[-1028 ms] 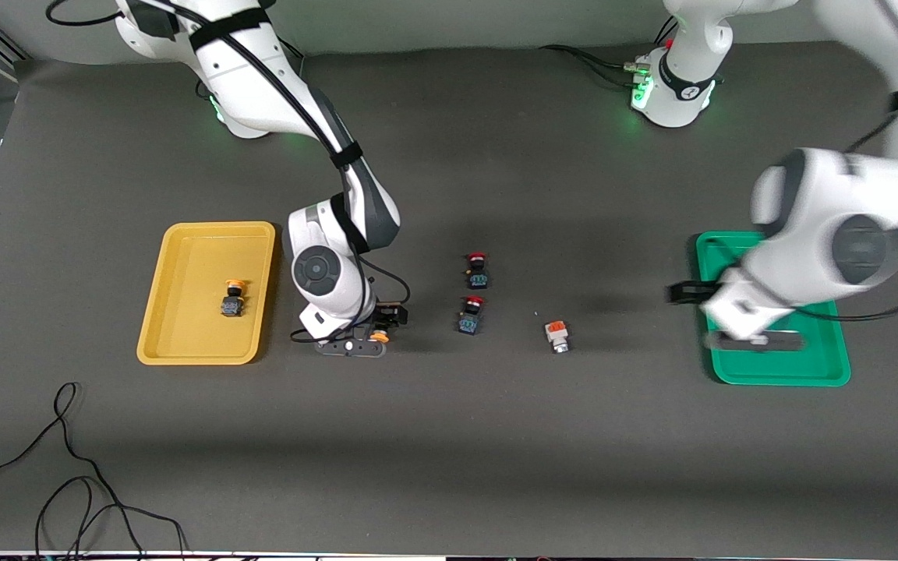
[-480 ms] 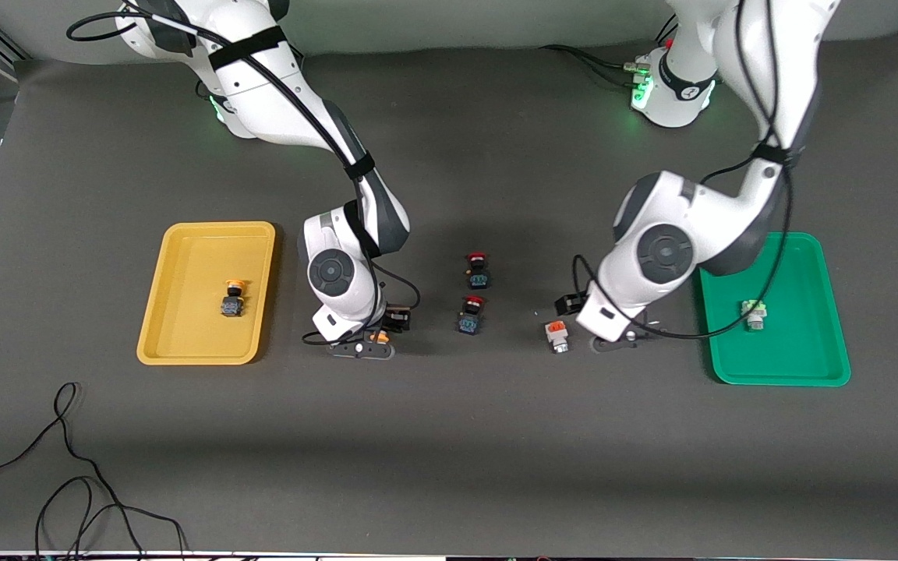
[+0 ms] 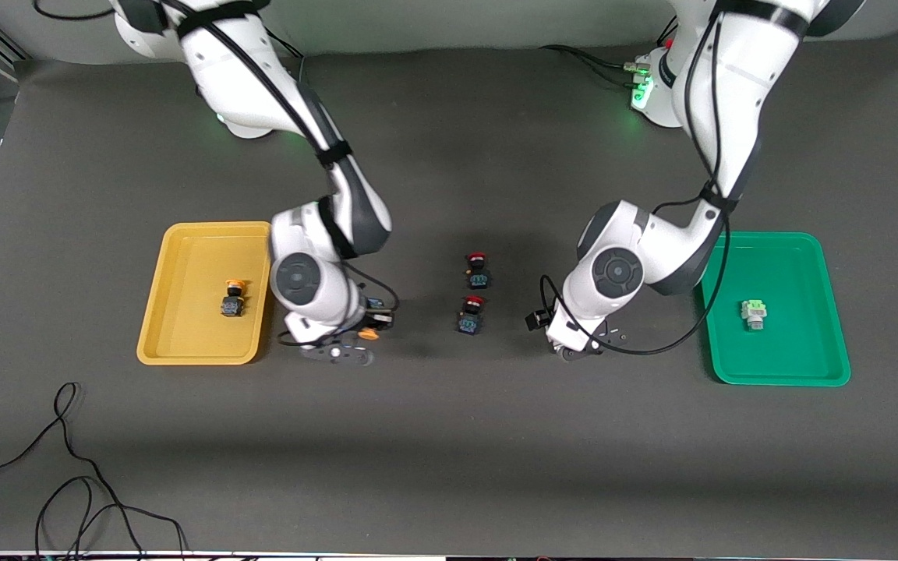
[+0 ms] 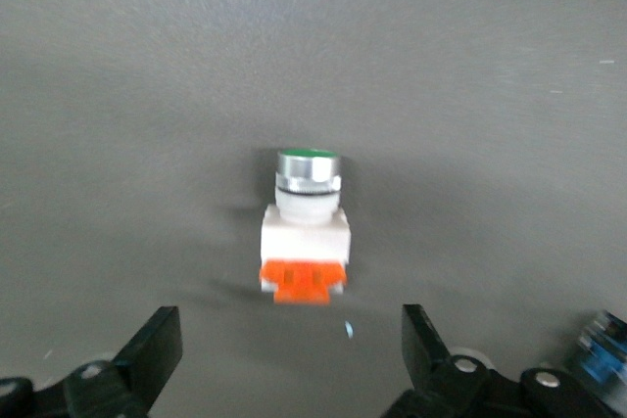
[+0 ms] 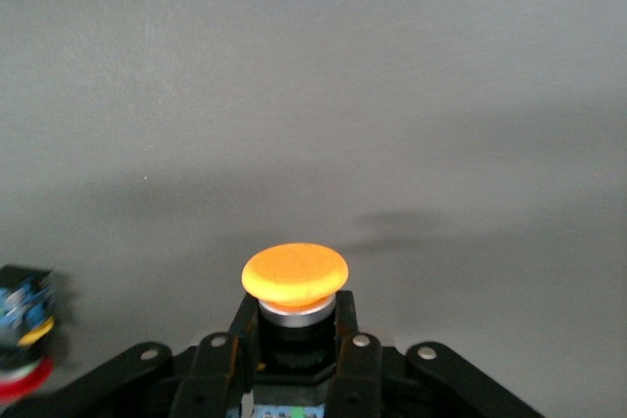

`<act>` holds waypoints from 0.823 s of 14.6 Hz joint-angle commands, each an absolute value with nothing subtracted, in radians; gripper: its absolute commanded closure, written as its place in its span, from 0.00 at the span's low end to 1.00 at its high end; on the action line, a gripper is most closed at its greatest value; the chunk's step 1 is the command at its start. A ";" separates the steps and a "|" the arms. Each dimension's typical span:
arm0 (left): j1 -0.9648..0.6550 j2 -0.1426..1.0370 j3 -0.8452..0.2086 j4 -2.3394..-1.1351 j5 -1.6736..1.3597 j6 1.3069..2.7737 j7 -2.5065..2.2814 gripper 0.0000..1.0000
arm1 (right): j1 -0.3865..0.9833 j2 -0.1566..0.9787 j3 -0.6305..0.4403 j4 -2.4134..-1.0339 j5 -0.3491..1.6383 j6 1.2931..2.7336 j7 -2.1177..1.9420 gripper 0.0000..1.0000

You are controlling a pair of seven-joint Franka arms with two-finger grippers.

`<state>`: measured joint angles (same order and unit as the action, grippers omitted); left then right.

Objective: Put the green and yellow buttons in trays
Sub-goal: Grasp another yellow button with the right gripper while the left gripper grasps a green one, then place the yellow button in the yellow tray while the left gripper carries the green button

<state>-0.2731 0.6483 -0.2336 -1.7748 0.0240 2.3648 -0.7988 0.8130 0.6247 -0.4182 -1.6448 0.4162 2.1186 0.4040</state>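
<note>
My right gripper [image 3: 355, 343] is shut on a yellow-orange-capped button [image 3: 369, 334] beside the yellow tray [image 3: 184, 351]; the right wrist view shows the cap [image 5: 295, 274] between the fingers [image 5: 220, 359]. My left gripper [image 3: 574, 351] is open over a white-bodied button, which the arm hides in the front view. In the left wrist view this button [image 4: 306, 232] lies on the table with a green cap and an orange end, ahead of the spread fingers [image 4: 152, 349]. The yellow tray holds a yellow-capped button [image 3: 233, 299]. The green tray [image 3: 776, 374] holds a white button [image 3: 754, 313].
Two red-capped dark buttons [image 3: 478, 269] [image 3: 471, 314] stand on the table between the two grippers. One shows at the edge of the right wrist view [image 5: 20, 340]. A black cable [image 3: 67, 483] lies near the front edge at the right arm's end.
My left arm swung from over the green tray, where a white button now lies, to over the white button mid-table. My right gripper closed on its button beside the yellow tray.
</note>
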 commanded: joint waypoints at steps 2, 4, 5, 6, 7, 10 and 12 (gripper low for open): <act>-0.282 0.672 -0.227 -1.770 0.034 2.396 -0.821 0.01 | 0.805 0.468 -0.527 -1.666 0.423 1.892 0.307 1.00; -0.284 0.676 -0.225 -1.769 0.034 2.402 -0.821 0.22 | 0.807 0.427 -0.621 -1.667 0.420 1.786 0.198 1.00; -0.287 0.676 -0.225 -1.767 0.034 2.402 -0.822 0.58 | 0.808 0.413 -0.673 -1.677 0.420 1.752 0.143 1.00; -0.287 0.676 -0.225 -1.766 0.035 2.402 -0.821 0.81 | 0.808 0.407 -0.730 -1.681 0.419 1.723 0.059 1.00; -0.287 0.678 -0.225 -1.766 0.037 2.402 -0.821 0.94 | 0.808 0.407 -0.792 -1.692 0.419 1.700 -0.043 1.00; -0.285 0.673 -0.225 -1.763 0.038 2.402 -0.819 1.00 | 0.810 0.411 -0.916 -1.776 0.420 1.715 -0.266 1.00; -0.279 0.634 -0.222 -1.755 0.043 2.376 -0.812 1.00 | 0.805 0.419 -0.949 -1.851 0.420 1.793 -0.372 1.00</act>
<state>-0.2735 0.6800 -0.2325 -1.7646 0.0267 2.4042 -0.7988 0.7867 0.4225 -0.9241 -1.7717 0.4143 1.7229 -0.2743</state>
